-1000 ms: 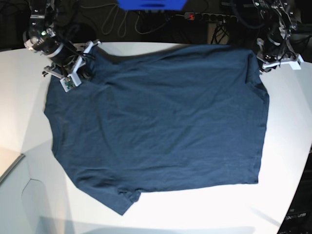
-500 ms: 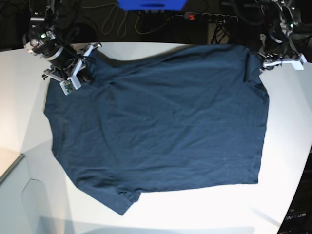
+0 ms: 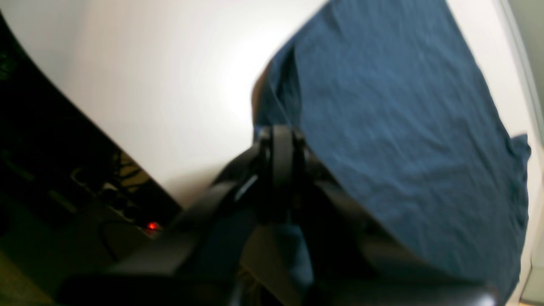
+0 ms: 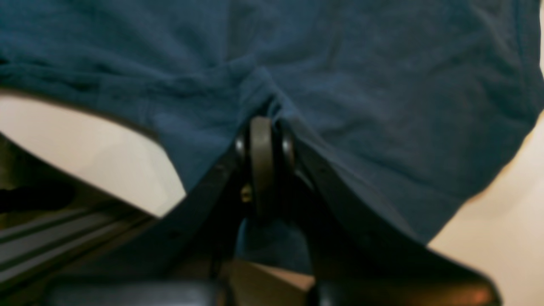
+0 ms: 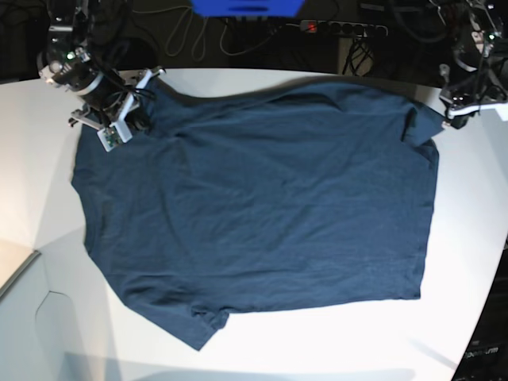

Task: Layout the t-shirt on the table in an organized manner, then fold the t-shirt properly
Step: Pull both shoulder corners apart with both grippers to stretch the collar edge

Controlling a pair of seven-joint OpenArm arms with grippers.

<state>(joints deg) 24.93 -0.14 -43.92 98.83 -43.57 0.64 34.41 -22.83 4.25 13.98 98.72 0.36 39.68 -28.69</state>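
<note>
Base view: the t-shirt (image 5: pixel 262 214) lies spread on the table (image 5: pixel 32 175). Left end effector (image 3: pixel 281 140) and right end effector (image 4: pixel 263 136) are each clamped tight on a far corner, probably to stretch that edge straight.

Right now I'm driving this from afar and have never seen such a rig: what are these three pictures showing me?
You are looking at a robot with two arms. The wide picture looks down on a white table with a dark blue t-shirt spread on it. The other two pictures come from cameras on the wrists. The left gripper, at the wide picture's right, is shut on the shirt's corner, which is pulled outwards. The right gripper, at the wide picture's left, is shut on the other far corner. Behind the table lie cables and a power strip.
</note>
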